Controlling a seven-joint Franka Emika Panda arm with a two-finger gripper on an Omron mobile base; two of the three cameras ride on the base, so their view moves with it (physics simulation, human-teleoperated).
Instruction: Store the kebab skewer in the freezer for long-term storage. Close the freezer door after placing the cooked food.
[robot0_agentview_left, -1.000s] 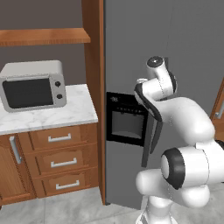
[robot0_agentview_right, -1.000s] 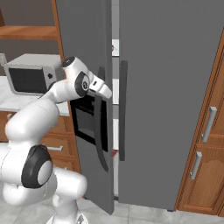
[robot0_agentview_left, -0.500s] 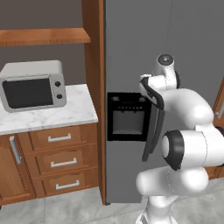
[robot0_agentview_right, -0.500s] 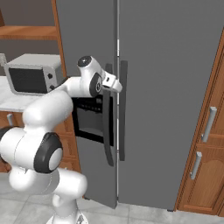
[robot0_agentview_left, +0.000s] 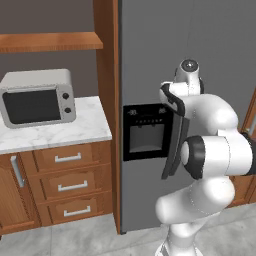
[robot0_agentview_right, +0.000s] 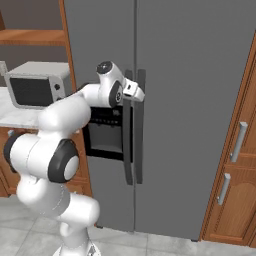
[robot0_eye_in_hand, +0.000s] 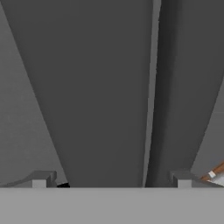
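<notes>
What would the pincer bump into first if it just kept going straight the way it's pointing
Most likely the dark curved handle of the freezer door. The open pincer sits right at it, fingers apart, though whether it already touches is unclear.

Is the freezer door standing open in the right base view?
No, the freezer door sits flush with the plain door beside it, no shelves showing.

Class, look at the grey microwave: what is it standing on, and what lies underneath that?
The microwave stands on a white marble counter. Beneath the counter are three wooden drawers with metal handles. What the drawers hold cannot be seen, because they are shut.
</notes>
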